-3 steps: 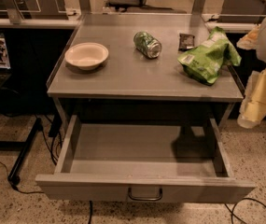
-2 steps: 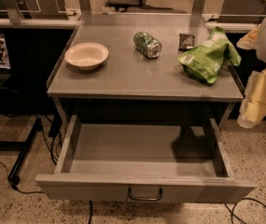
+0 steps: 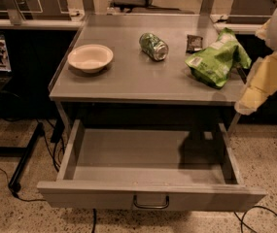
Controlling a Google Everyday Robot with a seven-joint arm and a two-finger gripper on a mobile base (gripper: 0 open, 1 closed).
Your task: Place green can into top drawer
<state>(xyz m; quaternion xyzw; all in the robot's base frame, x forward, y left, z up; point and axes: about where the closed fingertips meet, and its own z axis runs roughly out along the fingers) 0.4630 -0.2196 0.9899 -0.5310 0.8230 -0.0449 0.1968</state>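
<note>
Only the gripper has moved since a second ago: every thing sits where it sat, and the gripper has shifted and turned a little. I think the job is still at its very start, and the can must be picked up first.

The worktop (image 3: 143,76) is big, flat, grey and a bit shiny, like metal. Under its front edge the top drawer (image 3: 104,195) is pulled all the way out. It is a wide, shallow grey metal box with nothing in it and a small bar handle (image 3: 150,203) in the middle of its front.

The gripper (image 3: 257,89) hangs just past the right edge of the worktop. It looks pale yellow and smooth. I cannot tell if the jaws are open or closed, and it holds nothing that I can see.

On the right side of the worktop lies a crinkly light-green chip bag (image 3: 217,57). On the left side sits a round, pale, smooth bowl (image 3: 90,58). The green can (image 3: 154,46) lies on its side near the back middle of the worktop, round and hard, with a silver end, so I think it could roll. A small dark packet (image 3: 194,42) lies at the back, right of the can.
</note>
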